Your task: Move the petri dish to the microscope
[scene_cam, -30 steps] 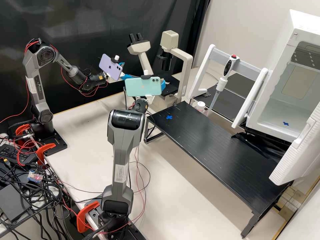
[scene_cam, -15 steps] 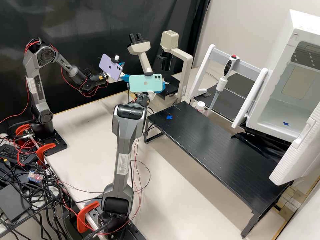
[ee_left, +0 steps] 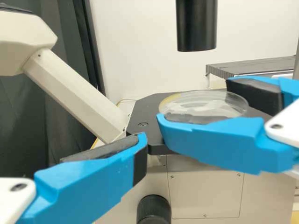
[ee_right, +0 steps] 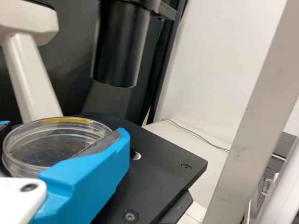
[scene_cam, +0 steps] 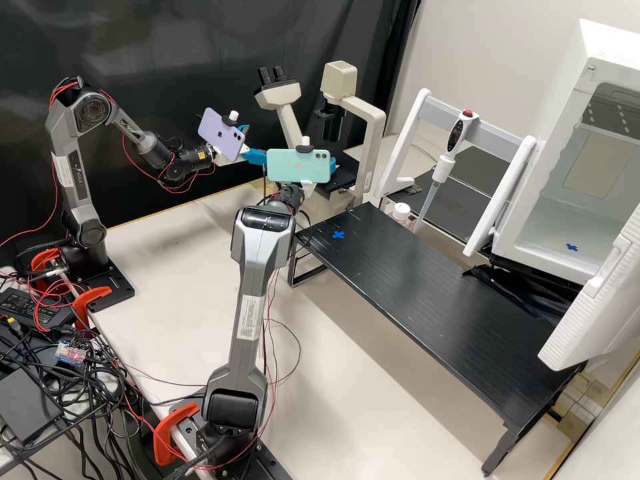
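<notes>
Right gripper [ee_left: 195, 102] pinching dish [ee_right: 44, 144] over stage [ee_right: 163, 186], left gripper [scene_cam: 257, 142] spread; we could tip it off the edge by releasing too early.

We see a glossy clear plastic dish [ee_right: 51, 144], a matt black microscope stage [ee_right: 156, 172] and, far left, dark cloth [scene_cam: 153, 47].

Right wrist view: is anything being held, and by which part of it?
Yes: the petri dish, held by opposite sides of its round side wall, in the right gripper.
</notes>
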Controlling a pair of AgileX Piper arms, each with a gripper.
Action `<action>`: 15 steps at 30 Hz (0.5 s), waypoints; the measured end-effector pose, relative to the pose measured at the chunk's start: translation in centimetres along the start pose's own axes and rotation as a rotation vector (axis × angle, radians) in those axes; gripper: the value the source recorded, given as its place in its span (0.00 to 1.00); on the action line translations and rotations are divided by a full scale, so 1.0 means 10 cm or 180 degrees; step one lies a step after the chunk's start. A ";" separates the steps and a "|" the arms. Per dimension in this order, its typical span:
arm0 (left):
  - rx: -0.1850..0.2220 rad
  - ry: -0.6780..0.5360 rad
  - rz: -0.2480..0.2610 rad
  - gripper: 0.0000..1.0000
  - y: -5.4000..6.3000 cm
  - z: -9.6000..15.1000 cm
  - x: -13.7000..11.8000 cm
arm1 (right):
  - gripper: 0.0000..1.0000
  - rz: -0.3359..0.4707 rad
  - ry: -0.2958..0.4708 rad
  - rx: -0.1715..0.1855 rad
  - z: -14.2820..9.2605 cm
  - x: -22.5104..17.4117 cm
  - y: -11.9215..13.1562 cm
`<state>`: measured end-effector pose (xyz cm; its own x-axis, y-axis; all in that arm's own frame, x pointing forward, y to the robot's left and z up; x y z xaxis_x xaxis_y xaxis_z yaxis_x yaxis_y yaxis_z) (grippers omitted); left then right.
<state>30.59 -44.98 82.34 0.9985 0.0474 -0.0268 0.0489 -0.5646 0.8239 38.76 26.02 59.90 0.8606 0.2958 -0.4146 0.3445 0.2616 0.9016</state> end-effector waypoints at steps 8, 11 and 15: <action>0.0000 0.0000 0.0000 1.00 0.00 0.00 0.00 | 0.00 0.0067 -0.0072 -0.0005 0.08 0.20 0.00; 0.0000 0.0000 0.0000 1.00 0.00 0.00 0.00 | 0.00 0.0097 -0.0078 -0.0002 0.11 0.24 0.01; 0.0000 0.0000 0.0000 1.00 0.00 0.00 0.00 | 1.00 0.0136 -0.0124 0.0024 0.18 0.30 0.03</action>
<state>30.59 -44.98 82.34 0.9985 0.0474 -0.0268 0.0489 -0.5646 0.8239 42.12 25.33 59.18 0.8885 0.2706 -0.3707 0.3097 0.2426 0.9194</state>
